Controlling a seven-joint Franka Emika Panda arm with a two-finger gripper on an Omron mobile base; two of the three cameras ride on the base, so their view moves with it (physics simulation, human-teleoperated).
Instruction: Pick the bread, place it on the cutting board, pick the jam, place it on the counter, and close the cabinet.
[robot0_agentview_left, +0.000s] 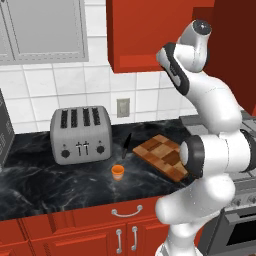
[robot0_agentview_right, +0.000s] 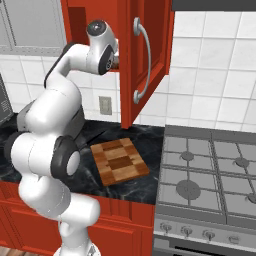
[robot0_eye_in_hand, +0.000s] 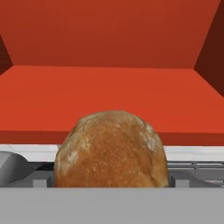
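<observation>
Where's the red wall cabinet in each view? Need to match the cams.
Left base view: cabinet at top centre, above the cutting board.
Right base view: cabinet at top, left of centre, with its door swung open; the board lies below it.
Hand view: cabinet, its red inside across the upper half, behind the bread.
Shared landmark: the cutting board, in both base views.

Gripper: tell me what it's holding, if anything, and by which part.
The bread, by its sides. In the hand view the bread sits close in front of the camera outside the open cabinet, and the fingertips show on either side of it.
</observation>
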